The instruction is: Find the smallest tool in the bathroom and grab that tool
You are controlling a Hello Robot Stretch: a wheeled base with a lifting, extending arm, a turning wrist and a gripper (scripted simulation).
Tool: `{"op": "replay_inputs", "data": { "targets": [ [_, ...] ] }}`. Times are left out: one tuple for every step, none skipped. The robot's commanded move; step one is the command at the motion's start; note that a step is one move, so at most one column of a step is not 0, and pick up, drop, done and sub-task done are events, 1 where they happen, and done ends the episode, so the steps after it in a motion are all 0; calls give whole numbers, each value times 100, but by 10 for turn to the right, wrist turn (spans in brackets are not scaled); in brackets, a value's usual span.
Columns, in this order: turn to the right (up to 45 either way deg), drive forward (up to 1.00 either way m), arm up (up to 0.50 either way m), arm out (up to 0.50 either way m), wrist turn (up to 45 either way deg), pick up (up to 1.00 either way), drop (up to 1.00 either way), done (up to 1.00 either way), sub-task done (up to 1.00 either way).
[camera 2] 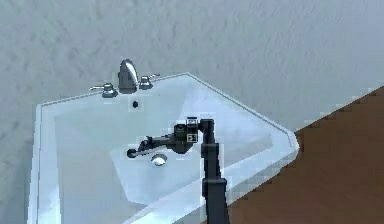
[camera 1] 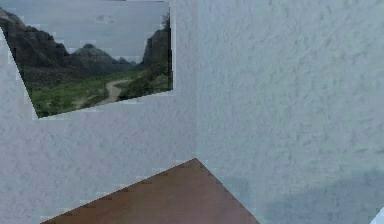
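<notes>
- Dark arm bar [camera 2: 212,185] comes up from the arm side view's bottom edge and reaches out over a white sink [camera 2: 60,140].
- Gripper [camera 2: 136,152] sits over the basin, below the faucet [camera 2: 128,74]. Its fingers [camera 2: 148,147] point toward the view's left.
- Finger state: cannot tell. Cannot tell either whether they hold anything.
- Small pale blob [camera 2: 158,160] lies on the basin bottom just beside the fingers. It could be the drain or the tool, too small to say.
- Fingers over the blob, beside it or touching it: cannot tell.
- Progress, my read: the search looks done, with the robot at the sink and the arm out at the basin. The grab is unconfirmed.
- Left to do: secure the tool and lift it clear of the basin.
- Forward view: brown wood floor [camera 1: 170,198], a white wall corner and a landscape painting [camera 1: 95,55].
</notes>
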Motion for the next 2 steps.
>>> {"op": "replay_inputs", "data": {
  "targets": [
    [0,0,10,0,0,0,0,0,0],
    [0,0,0,0,0,0,0,100,0]
  ]
}}
